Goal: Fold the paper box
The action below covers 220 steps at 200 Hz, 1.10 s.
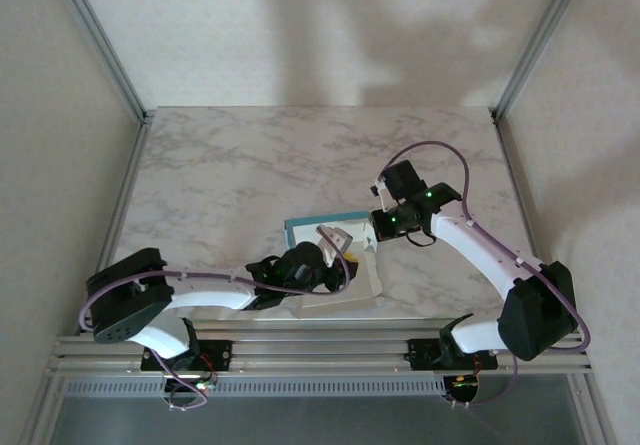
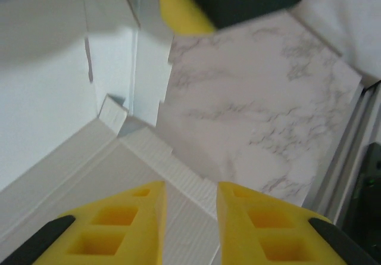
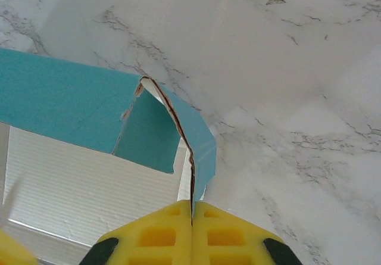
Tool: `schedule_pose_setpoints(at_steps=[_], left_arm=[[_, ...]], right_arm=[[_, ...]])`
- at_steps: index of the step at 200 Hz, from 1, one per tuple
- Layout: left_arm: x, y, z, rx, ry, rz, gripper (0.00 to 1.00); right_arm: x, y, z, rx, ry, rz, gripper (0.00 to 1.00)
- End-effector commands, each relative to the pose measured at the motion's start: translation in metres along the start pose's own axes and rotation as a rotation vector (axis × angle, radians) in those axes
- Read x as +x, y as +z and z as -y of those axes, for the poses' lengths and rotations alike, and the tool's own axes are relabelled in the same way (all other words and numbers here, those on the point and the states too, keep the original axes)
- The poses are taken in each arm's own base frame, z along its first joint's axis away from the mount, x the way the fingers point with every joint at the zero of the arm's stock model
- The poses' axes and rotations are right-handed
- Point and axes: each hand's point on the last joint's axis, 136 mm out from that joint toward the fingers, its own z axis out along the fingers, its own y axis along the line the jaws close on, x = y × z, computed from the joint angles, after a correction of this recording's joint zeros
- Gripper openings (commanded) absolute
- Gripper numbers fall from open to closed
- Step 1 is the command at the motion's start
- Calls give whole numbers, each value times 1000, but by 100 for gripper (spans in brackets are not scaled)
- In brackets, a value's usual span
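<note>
Now right jaws pinch teal flap of paper box (image 3: 59, 104); left jaws part-open over its ribbed face.

This is looking like a robotics lab, not a home: two arms (image 1: 480, 245) are sitting bolted on an aluminium rail (image 1: 320, 345) at the near edge of a marble-pattern table (image 1: 250, 155), and purple cables (image 1: 445, 150) are looping along them. Bare metal posts (image 1: 100, 40) are standing at the table's far corners, and plain white walls (image 1: 300, 25) are closing the space around.
</note>
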Motion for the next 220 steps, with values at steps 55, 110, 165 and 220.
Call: schedule_pose_setpoints(at_steps=[55,110,165,220], left_arm=[[-99,-43,-40,-90,37,65,39],[-130,-41,-94,-136,46,-5,46],[-122,-21,-129,-115,-7,-84,49],[-101,-7,-124,-28,-30,-164,52]], right_arm=[[4,0,-12,-19,-18,3,0],[-17,2,-26,-64,-69,41,0],[-46,8,-46,-97,-133,49,0],[-57,16,-62,-102,-160,42,0]])
